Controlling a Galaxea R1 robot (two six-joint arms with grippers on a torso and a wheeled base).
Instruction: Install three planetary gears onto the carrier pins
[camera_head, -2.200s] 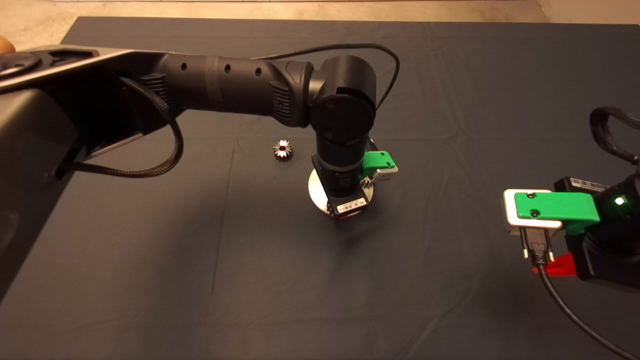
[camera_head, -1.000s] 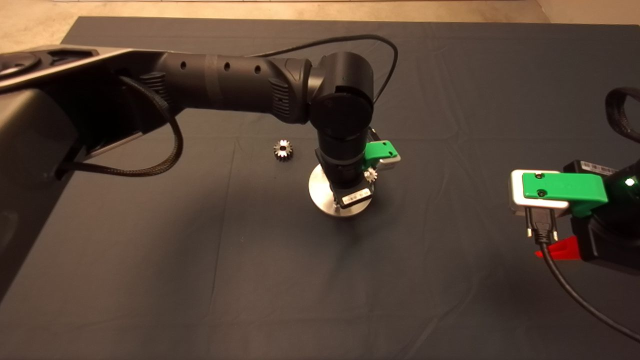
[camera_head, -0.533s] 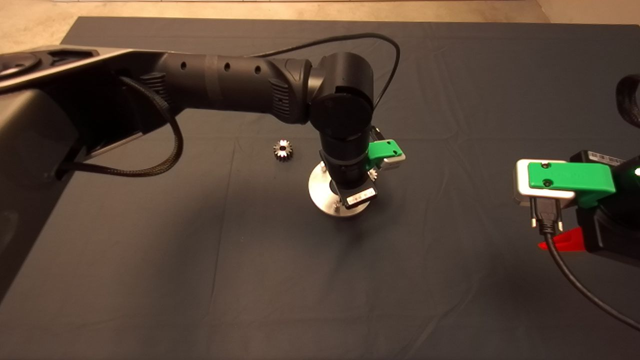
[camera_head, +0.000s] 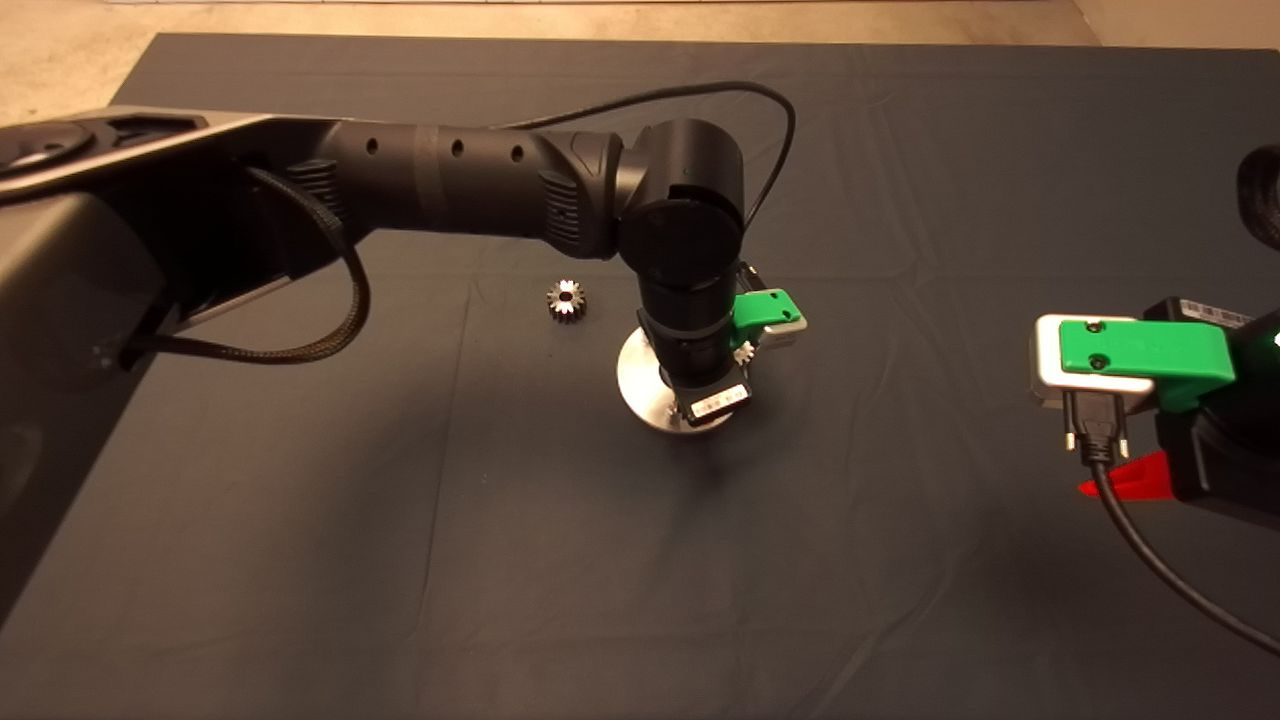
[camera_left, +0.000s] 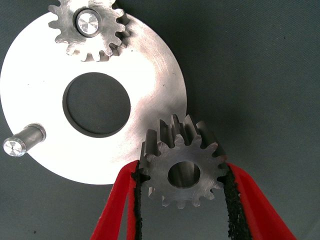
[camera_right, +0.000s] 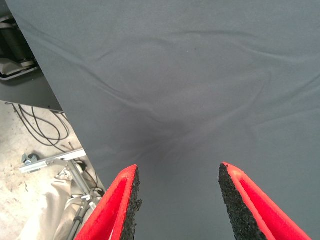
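Left gripper (camera_left: 184, 200) is clamped on a planetary gear (camera_left: 182, 160), pads on opposite teeth, bore facing the wrist camera. Gear is held flat over the edge of the carrier disc (camera_left: 150, 65), which looks right for dropping it straight down onto a pin. Through the bore I see only dark grey, can't tell if that's the third pin or just disc. If it's the pin, the gear is roughly lined up but not seated yet.

Further out on the disc: one bare carrier pin (camera_left: 22, 141) standing free, and one gear already seated (camera_left: 90, 27) with its pin end showing through the centre.

Head view: left arm hangs over the disc (camera_head: 640, 375) mid-mat; the third gear (camera_head: 566, 299) lies loose on the mat just beside it, within easy reach for the last pick.

Right gripper (camera_right: 180, 200) parked at the mat's right side, fingers spread, nothing between them
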